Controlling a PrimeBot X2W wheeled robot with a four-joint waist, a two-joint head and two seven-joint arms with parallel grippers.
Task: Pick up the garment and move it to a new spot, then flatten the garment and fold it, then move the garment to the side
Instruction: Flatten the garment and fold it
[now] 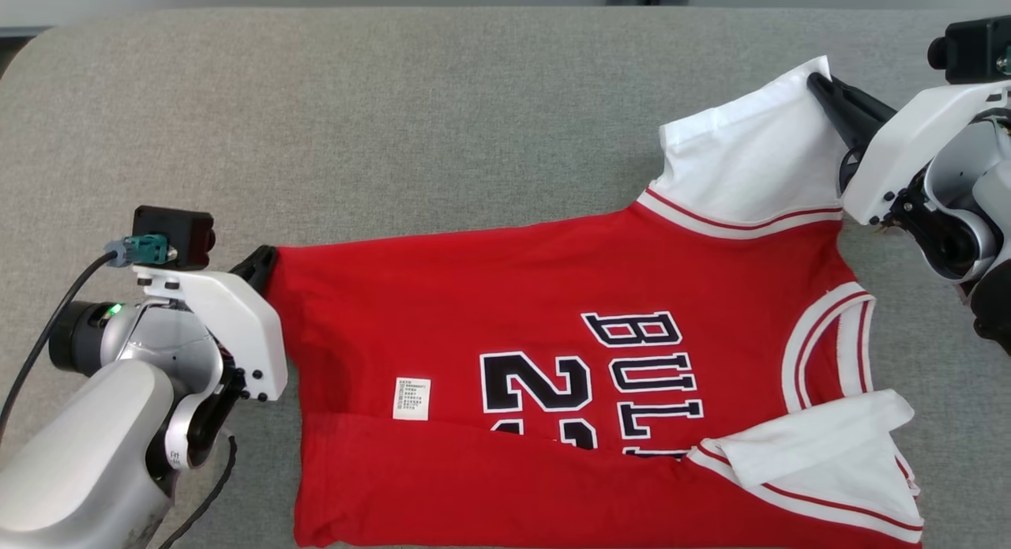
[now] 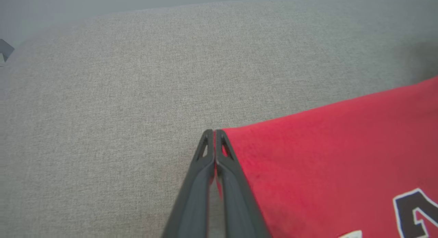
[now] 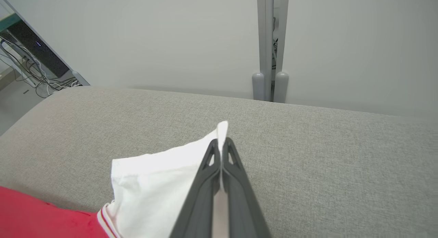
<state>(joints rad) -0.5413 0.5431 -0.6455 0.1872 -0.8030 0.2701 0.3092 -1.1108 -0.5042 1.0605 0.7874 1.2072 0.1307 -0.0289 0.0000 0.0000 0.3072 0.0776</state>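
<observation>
I could lose the shirt [image 1: 513, 296] from here. I only have two tiny bits of it. If I pull my arms apart too hard, the cloth may slip out. If one arm lifts faster than the other, the shirt may twist and bunch up, and then it will not lie flat. The side toward 6 o'clock in the head view is folded over itself. The other sleeve [image 1: 821, 454], at 4 o'clock, is folded in too. I think a rough tug could turn those folds into wrinkles. The shirt runs off the bottom of the head view, so I cannot tell if it hangs over the edge there.

My left end effector [image 1: 264, 258] is pressed together. It pinches the red bottom corner of the shirt, on the shirt's 9 o'clock side. In the left wrist view the two fingertips touch, and red cloth sits right against one of them.

My right end effector [image 1: 815, 81] is pressed together too. It pinches the tip of the white sleeve [image 1: 750, 162] at 1 o'clock. In the right wrist view a little white cloth pokes out past the tips.

The shirt lies on the grey desk [image 1: 395, 122], neck toward 3 o'clock.
</observation>
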